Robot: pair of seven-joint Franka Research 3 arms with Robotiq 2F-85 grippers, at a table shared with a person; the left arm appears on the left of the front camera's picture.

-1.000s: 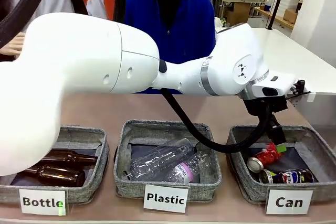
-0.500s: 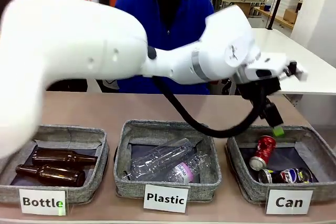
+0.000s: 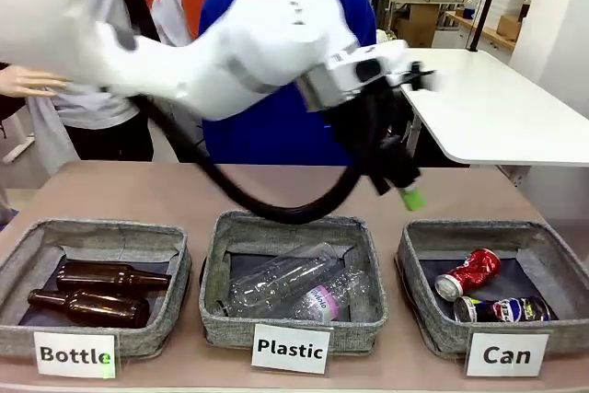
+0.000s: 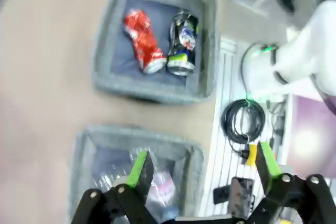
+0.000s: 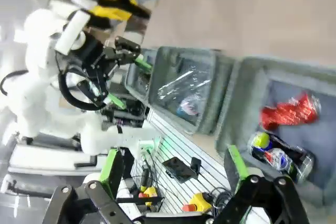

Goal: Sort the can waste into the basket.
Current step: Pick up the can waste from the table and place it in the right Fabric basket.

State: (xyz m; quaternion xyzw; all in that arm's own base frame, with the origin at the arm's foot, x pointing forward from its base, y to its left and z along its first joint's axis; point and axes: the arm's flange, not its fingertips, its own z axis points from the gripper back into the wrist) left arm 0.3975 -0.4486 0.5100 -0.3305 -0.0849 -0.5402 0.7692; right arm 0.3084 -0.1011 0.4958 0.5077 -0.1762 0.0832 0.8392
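Your left gripper was spread wide and empty above the Plastic basket. Right gripper likewise empty. Red can and dark can lay in the Can basket.

You have three grey baskets on the bench: "Bottle" at 9 o'clock with two brown bottles, "Plastic" in the middle with two clear bottles, "Can" at 3 o'clock with two crushed cans, one red, one dark.
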